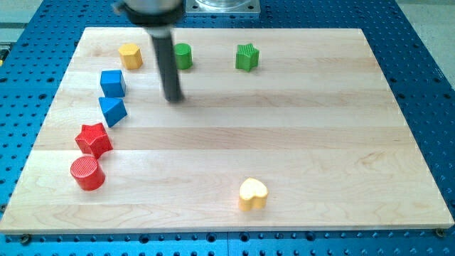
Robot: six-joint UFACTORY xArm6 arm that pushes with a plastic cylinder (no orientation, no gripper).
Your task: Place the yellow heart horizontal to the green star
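The yellow heart (252, 194) lies near the view's bottom edge of the wooden board (298, 121), a little right of centre, with bare wood all around it. The green star (247, 57) sits far above it near the view's top edge, almost in the same vertical line, so the two are well apart.

The board is pale, made of glued planks whose seams and grain run left to right. It rests on a blue perforated table (426, 71) whose rows of holes show on every side. At the view's top, a grey metal plate (224, 4) is just visible behind the board.

My tip (173, 98) touches down in the upper left part of the board, below the green cylinder (183, 55) and right of the blue cube (112, 83), touching neither. The arm has no fingers, only the dark rod, and it holds nothing.

A yellow hexagonal block (131, 55) stands left of the green cylinder. Down the view's left side run the blue cube, a blue triangle (112, 111), a red star (94, 139) and a red cylinder (87, 173), each close to the next.
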